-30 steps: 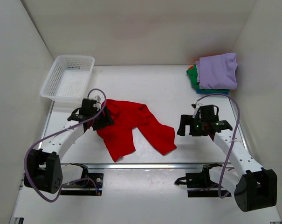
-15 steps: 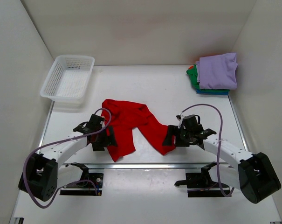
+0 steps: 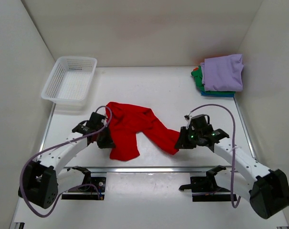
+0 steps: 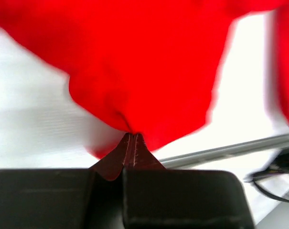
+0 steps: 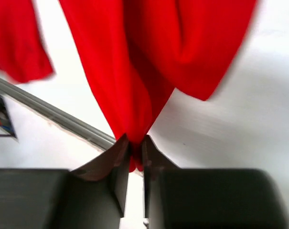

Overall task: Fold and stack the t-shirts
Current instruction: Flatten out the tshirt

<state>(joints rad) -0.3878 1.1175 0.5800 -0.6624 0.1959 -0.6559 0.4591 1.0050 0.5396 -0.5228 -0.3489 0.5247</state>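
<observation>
**Red shirt point(image 3: 134, 126) caught at both ends**

Left fingers point(image 4: 119, 160) pinch cloth at 8 o'clock, right fingers point(image 5: 111, 160) at 4; a second ago right hung clear. Shirt rumpled at centre of worktop point(image 3: 149, 90), probably ready to spread

No readable text or labels anywhere — wrist views perhaps too blurred.

**Where we find things on the desk**

We see the basket point(image 3: 70, 81) at the far left corner of the desk point(image 3: 158, 90), and the stack of folded t-shirts point(image 3: 222, 72) at the far right corner, well apart. Between them and nearer the arms lies the unfolded t-shirt point(image 3: 134, 126), mid-desk. The left pincer point(image 3: 107, 138) pinches its left edge, the right pincer point(image 3: 181, 140) its right end. A rail point(image 3: 158, 168) runs along the near edge, before the t-shirt.
</observation>
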